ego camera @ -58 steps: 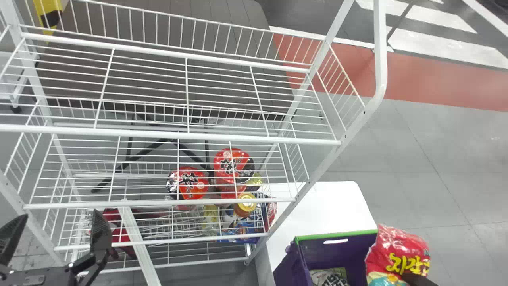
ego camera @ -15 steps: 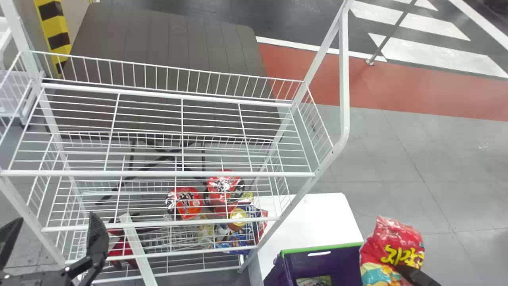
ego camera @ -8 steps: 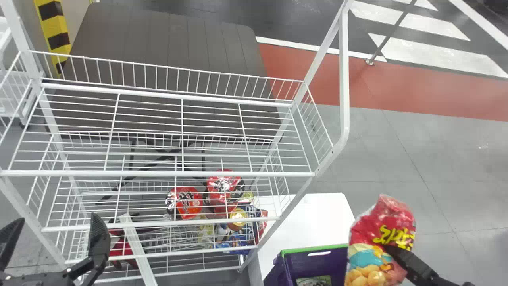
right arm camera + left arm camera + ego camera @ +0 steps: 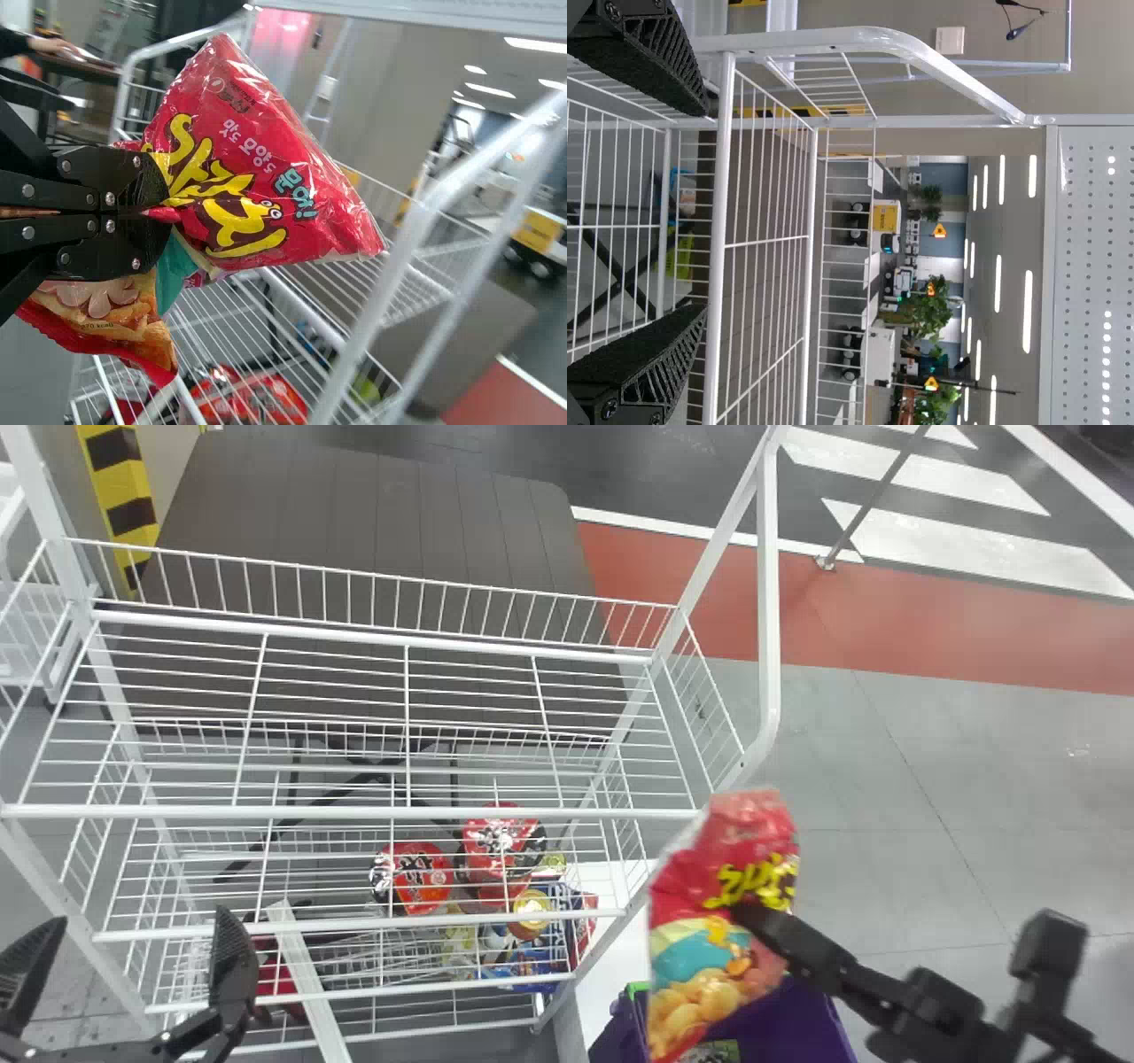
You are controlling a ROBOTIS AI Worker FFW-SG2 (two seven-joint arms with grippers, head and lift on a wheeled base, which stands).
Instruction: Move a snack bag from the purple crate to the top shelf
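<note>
In the head view, the right gripper (image 4: 751,918) clenches the snack bag (image 4: 687,957), which partly covers the purple crate (image 4: 797,1023); the left gripper (image 4: 139,921) gapes wide. The left wrist view shows wire rack (image 4: 720,221) beyond its spread fingers (image 4: 656,363). In the right wrist view, closed fingers pinch the bag's creased middle.

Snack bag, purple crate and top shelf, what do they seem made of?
The snack bag looks like thin, glossy plastic film: it creases and catches highlights. The purple crate is probably rigid plastic, fairly smooth, given its evenly coloured flat wall. The top shelf seems to be metal wire, with thin straight rods and a white coat, perhaps paint or plastic.
</note>
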